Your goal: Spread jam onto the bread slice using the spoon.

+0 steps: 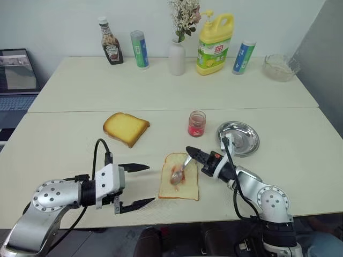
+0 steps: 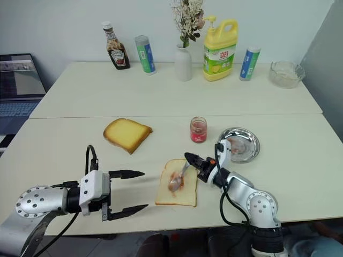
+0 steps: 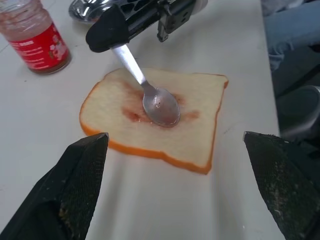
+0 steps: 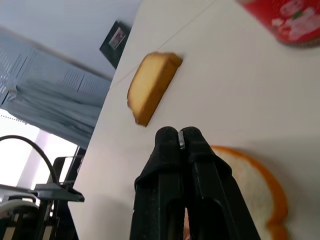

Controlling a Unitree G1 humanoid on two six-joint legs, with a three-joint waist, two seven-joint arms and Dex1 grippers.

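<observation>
Left wrist view: right gripper (image 3: pixel 107 30) clamped on spoon (image 3: pixel 152 95), bowl on jam-smeared bread slice (image 3: pixel 200 120); left gripper (image 1: pixel 140 186) agape

**A staged lab or office room, not a kitchen**

Two plain cream tables (image 1: pixel 161 85) stand pushed together against a bare pale wall. Household goods are lined up like props along the far edge, well beyond both pairs of jaws: a ketchup bottle (image 1: pixel 110 49), two tall tubes (image 1: pixel 140 49), a white vase of dried flowers (image 1: pixel 178 53), a yellow detergent jug (image 1: pixel 214 45) and a glass bowl (image 1: pixel 280 67). An open laptop (image 1: pixel 17 80) sits on a separate surface, far out to the side of the left jaws.
</observation>
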